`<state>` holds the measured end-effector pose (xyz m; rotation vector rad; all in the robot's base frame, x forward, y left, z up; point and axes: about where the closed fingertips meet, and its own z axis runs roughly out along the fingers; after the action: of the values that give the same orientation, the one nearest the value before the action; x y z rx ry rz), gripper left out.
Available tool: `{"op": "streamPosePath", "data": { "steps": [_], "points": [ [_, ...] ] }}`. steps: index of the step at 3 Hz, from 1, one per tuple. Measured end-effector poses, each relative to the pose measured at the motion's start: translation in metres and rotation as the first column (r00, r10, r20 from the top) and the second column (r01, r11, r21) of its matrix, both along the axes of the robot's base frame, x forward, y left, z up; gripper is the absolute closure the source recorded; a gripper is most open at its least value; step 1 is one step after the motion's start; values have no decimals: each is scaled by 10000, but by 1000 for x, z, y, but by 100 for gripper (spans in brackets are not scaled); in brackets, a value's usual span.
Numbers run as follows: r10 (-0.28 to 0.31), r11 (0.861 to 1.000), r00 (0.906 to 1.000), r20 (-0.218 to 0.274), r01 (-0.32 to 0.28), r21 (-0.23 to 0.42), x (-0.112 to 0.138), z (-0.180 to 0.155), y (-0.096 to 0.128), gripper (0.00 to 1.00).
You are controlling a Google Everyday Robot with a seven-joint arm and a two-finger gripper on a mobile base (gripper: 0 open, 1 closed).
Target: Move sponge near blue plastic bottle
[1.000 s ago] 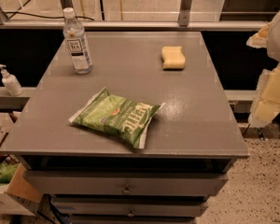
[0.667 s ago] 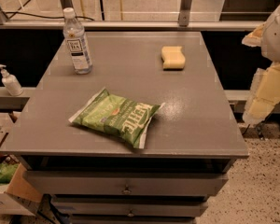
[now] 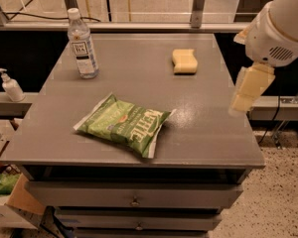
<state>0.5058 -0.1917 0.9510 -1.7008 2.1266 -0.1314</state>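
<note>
The sponge (image 3: 184, 61), a small pale yellow block with pinched sides, lies on the grey table top (image 3: 139, 83) at the back right. The blue plastic bottle (image 3: 82, 44), clear with a white cap and a white label, stands upright at the back left corner. My gripper (image 3: 249, 89) hangs over the table's right edge, to the right of and nearer than the sponge, apart from it and holding nothing that shows.
A green chip bag (image 3: 125, 123) lies at the front middle of the table. A small white pump dispenser (image 3: 10, 86) stands on a ledge to the left. Drawers sit under the table top. Cardboard boxes (image 3: 10, 197) sit on the floor at the lower left.
My arm and gripper have moved left, in over the table's right edge. The sponge, bottle and chip bag have not moved.
</note>
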Motion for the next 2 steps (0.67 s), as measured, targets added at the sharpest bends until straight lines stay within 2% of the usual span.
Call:
{"op": "streamPosePath", "data": {
  "steps": [2],
  "points": [
    [-467,9941,9975,535,411,1008,83,-16,8,0]
  ]
}}
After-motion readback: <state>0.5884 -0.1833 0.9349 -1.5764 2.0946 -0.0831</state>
